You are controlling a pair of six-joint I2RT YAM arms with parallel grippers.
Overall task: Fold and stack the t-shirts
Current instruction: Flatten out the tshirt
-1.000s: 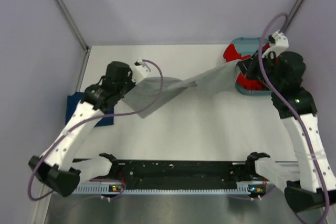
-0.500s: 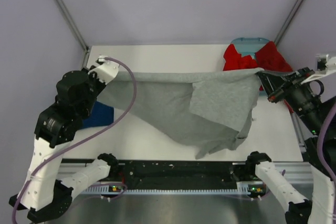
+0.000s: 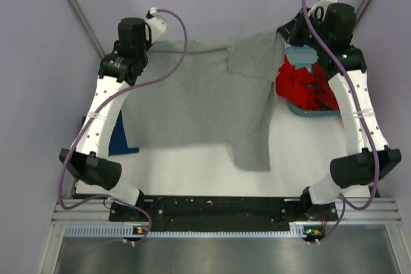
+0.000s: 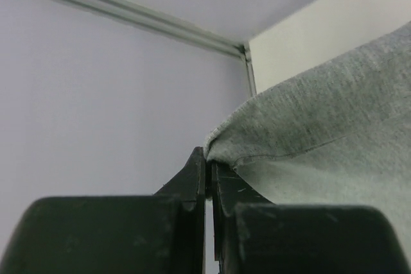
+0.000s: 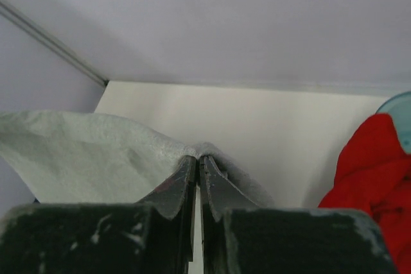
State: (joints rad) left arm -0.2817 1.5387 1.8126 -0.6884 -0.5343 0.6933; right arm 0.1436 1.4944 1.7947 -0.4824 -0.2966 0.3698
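Note:
The heather grey t-shirt (image 3: pixel 192 94) hangs spread between my two grippers at the far side of the table, and its lower edge lies on the white tabletop. My left gripper (image 3: pixel 153 44) is shut on its far left edge, with cloth pinched at the fingertips in the left wrist view (image 4: pixel 209 156). My right gripper (image 3: pixel 284 33) is shut on the far right edge, also shown in the right wrist view (image 5: pixel 198 158). Red t-shirts (image 3: pixel 307 85) fill the teal basket (image 3: pixel 302 52). A navy t-shirt (image 3: pixel 122 140) lies at the left, partly under the grey one.
The teal basket stands at the far right, right next to the right arm. Lilac walls and metal frame posts (image 3: pixel 77 11) close in the back and sides. A black rail (image 3: pixel 218 206) runs along the near edge. White tabletop (image 3: pixel 308 152) shows in front of the shirt.
Both arms have swung from the near sides to the far end of the table, carrying the grey shirt back with them. It now hangs spread wider and flatter.

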